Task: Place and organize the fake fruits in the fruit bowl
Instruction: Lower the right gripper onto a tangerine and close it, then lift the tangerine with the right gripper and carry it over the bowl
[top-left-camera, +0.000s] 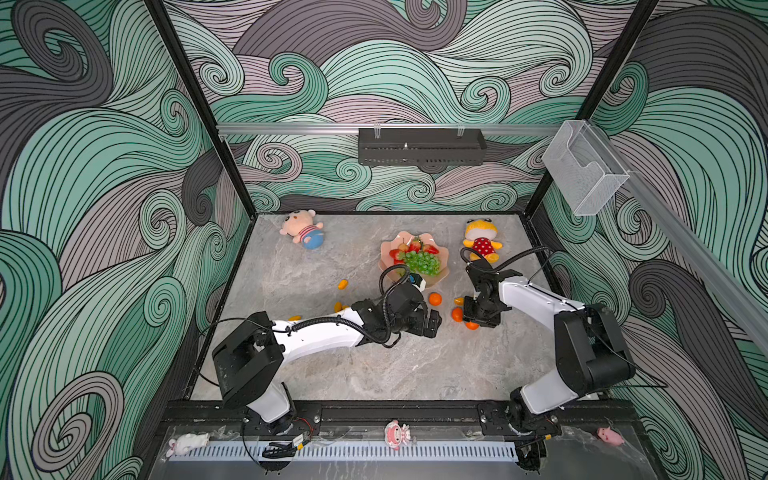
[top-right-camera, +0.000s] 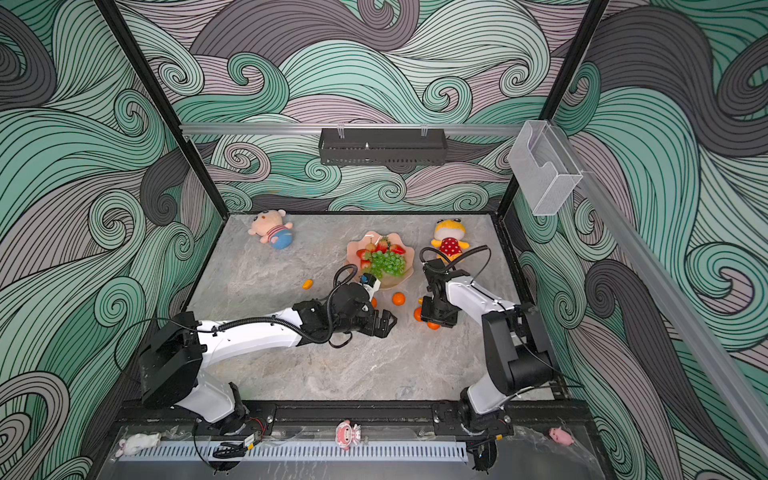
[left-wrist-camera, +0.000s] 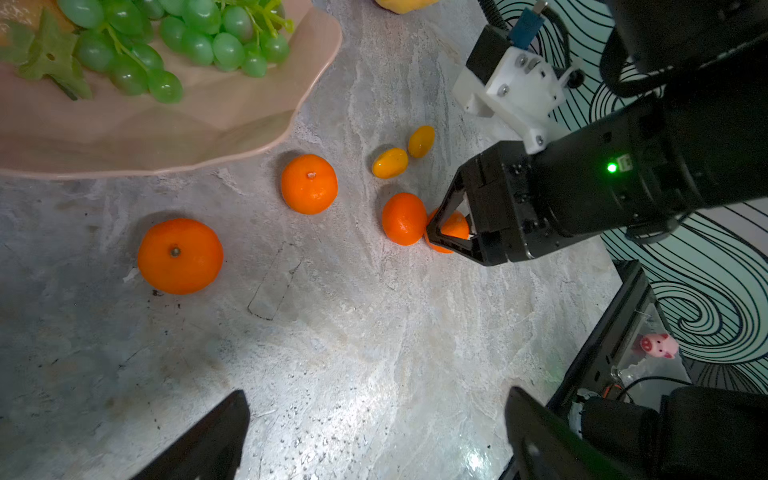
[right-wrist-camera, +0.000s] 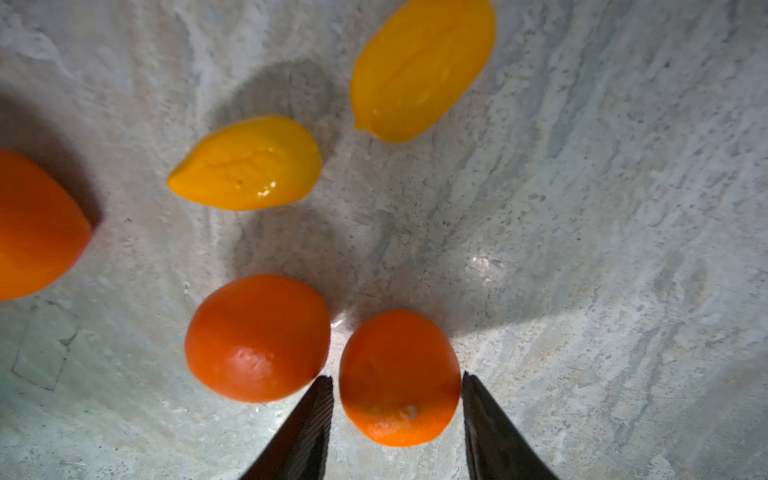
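Four tangerines lay loose on the table, all on the robot's side of the bowl and none inside it. The bowl held the grapes at its near edge and several strawberries behind them, toward its far rim.

The right gripper sat low at the table off the bowl's right front, its jaws part open astride the end tangerine, the one farthest from the bowl. A sliver of table showed between one finger and the fruit, so it was not clamped. Whether the other finger touched it could not be told. A second tangerine lay just beside the first, touching or nearly so. Two kumquats lay between that pair and the bowl.

The left gripper hovered over bare table in front of the bowl, jaws spread wide and empty. In the left wrist view the two remaining tangerines lay near the bowl's rim. One was close under the rim, the other farther from the right-hand pair.

More kumquats lay off the bowl's left front — one by itself, another farther out beside the left arm, and a third partly hidden by that arm.

A yellow doll lay just right of the bowl, and a pink doll well off to its left rear.
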